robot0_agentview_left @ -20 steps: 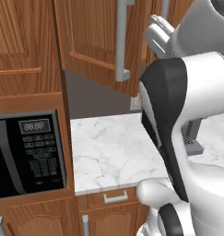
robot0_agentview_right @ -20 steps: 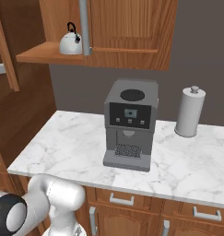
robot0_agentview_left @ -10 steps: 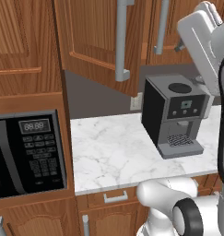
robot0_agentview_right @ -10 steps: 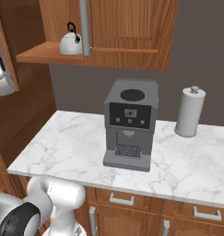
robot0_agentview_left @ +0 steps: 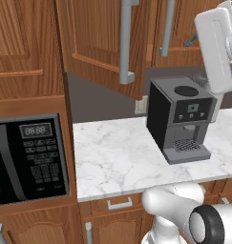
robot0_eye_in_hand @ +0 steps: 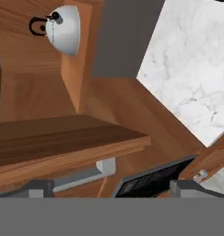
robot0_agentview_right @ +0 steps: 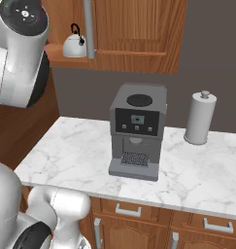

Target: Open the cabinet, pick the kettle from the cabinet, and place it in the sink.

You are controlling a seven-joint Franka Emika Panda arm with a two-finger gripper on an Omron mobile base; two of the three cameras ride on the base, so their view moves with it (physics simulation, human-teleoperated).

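— Gripper [robot0_eye_in_hand: 111, 186]: status?
— Spread apart, holding nothing; my hand camera is rolled.
— Kettle [robot0_eye_in_hand: 65, 28]?
— On the cabinet [robot0_agentview_right: 134, 29] shelf, at eleven o'clock. I judge it light, rigid and slick-domed; grasp the arched handle.

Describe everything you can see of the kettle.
The kettle is small, squat and dome-shaped, with a smooth silver-white body that looks like metal, a thin black arched handle and a black knob on its lid. It stands upright on the bottom shelf of the cabinet, at the open left side, partly behind the grey bar handle in the right base view. Only the shelf touches it. The hand view shows it rolled sideways in the upper left, well away from the gripper, which is empty.
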